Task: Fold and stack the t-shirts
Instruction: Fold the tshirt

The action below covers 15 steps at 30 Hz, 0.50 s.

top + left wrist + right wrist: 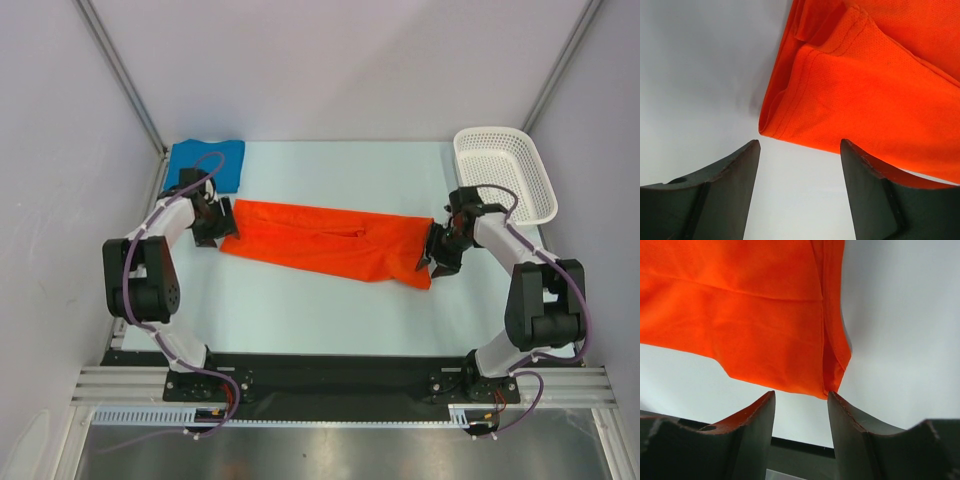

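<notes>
The orange-red t-shirt (330,241) lies folded lengthwise in a long band across the middle of the table. The blue t-shirt (208,163) lies folded at the far left corner. My left gripper (224,223) is open at the band's left end; in the left wrist view the shirt's hemmed edge (840,100) lies just beyond the gripper (800,145), with bare table between the jaws. My right gripper (434,258) is open at the band's right end; in the right wrist view the shirt's corner (832,377) sits at the gripper (801,395).
A white perforated basket (503,172) stands at the far right corner, just behind the right arm. Grey walls and metal posts close in the table on three sides. The black base rail (330,378) runs along the near edge.
</notes>
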Each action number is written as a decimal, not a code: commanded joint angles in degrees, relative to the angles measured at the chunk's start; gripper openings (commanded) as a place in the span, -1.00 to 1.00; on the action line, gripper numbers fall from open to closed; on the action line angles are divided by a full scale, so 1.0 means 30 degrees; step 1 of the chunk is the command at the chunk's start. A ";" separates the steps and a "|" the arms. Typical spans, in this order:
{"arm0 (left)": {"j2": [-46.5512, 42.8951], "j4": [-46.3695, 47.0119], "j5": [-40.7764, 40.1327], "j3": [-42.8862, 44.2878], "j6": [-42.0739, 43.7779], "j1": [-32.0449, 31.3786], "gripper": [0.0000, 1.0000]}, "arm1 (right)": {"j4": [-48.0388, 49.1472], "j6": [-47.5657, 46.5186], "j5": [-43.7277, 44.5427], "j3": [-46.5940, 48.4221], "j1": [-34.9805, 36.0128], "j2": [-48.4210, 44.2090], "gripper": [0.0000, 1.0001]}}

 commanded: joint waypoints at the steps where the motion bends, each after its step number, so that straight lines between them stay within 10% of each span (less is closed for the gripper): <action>1: 0.0640 0.0494 -0.0152 0.0845 0.0667 -0.0056 0.41 | 0.0851 -0.0113 -0.0530 -0.0604 -0.0089 -0.1031 0.01; 15: 0.1638 0.1784 -0.0300 0.0995 0.0667 -0.0027 -0.08 | 0.0322 -0.0729 -0.0617 -0.1688 -0.1232 -0.1764 -0.35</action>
